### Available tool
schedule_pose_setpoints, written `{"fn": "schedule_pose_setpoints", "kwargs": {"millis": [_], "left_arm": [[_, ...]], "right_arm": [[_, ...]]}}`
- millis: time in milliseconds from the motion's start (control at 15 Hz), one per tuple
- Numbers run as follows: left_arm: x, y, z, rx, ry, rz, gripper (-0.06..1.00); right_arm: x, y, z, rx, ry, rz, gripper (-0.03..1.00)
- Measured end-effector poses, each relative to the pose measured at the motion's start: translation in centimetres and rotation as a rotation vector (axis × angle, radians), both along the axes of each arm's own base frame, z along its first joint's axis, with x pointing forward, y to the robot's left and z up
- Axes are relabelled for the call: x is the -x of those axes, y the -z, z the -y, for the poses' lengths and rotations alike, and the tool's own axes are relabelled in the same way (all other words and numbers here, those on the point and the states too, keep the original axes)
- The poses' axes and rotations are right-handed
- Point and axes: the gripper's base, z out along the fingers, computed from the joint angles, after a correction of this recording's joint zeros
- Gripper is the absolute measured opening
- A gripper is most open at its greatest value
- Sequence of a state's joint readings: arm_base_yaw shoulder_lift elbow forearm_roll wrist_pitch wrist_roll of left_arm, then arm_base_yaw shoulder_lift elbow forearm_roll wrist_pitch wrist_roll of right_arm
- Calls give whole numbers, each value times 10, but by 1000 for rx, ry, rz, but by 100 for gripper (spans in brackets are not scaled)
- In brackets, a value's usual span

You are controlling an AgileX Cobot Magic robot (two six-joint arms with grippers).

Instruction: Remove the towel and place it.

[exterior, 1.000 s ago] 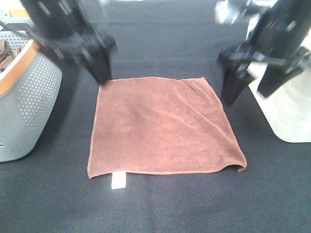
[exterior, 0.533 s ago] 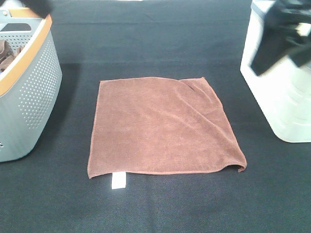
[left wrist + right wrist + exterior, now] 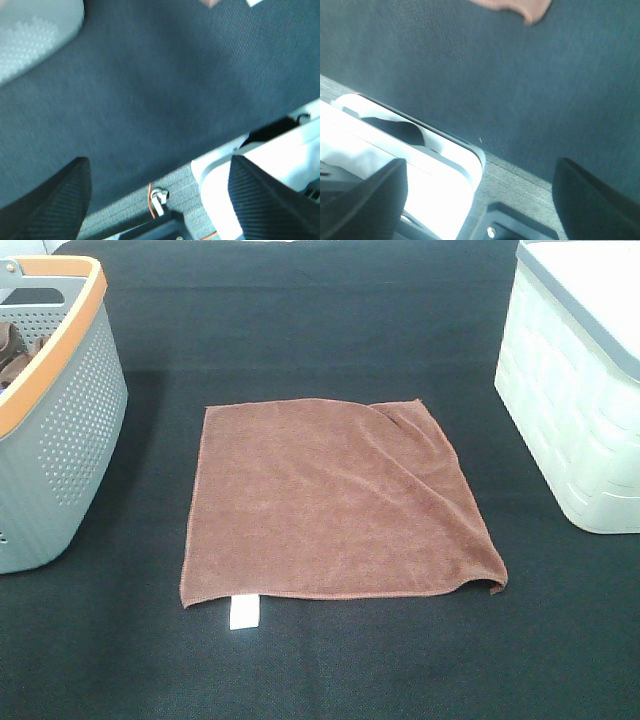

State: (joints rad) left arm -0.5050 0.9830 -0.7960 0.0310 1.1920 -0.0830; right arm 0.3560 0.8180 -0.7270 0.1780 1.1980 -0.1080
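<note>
We now see the table without either arm over it: a second ago both black arms stood at the far corners of the towel (image 3: 335, 502), half a second ago they were pulling away to the upper corners of the high view, and now they are gone from that view altogether. The towel itself has not shifted. It lies spread flat on the black tablecloth (image 3: 330, 330) in the middle of the table, its small white tag (image 3: 243, 612) at the near edge and its near right corner (image 3: 494, 585) slightly curled up.

The grey perforated basket (image 3: 70, 430) with the orange rim sits to the left, holding bunched brown cloths (image 3: 12, 350), and the white lidded bin (image 3: 575, 410) sits to the right; both are apart from the towel.

In the wrist views, the left gripper (image 3: 160, 195) and the right gripper (image 3: 480, 195) each show two dark fingers spread wide with nothing between them, looking down at the tablecloth and the table's edge.

We judge that the towel has been laid out and let go, and that the arms are retreating, so the placing looks finished or nearly so.
</note>
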Motion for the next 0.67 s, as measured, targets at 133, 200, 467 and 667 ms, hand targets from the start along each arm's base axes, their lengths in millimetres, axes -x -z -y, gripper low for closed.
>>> {"fn": "schedule_pose_setpoints", "kwargs": {"millis": [133, 200, 467, 667], "left_arm": [[14, 11, -8, 2, 1, 5, 73], [22, 17, -12, 2, 1, 8, 73], [53, 38, -27, 70, 39, 106, 73], [72, 28, -30, 164, 183, 253, 73]], "right_arm": [[16, 12, 7, 11, 1, 17, 75], [26, 19, 12, 15, 1, 33, 75], [56, 21, 27, -2, 6, 190, 75], [75, 15, 36, -35, -16, 371, 75]]}}
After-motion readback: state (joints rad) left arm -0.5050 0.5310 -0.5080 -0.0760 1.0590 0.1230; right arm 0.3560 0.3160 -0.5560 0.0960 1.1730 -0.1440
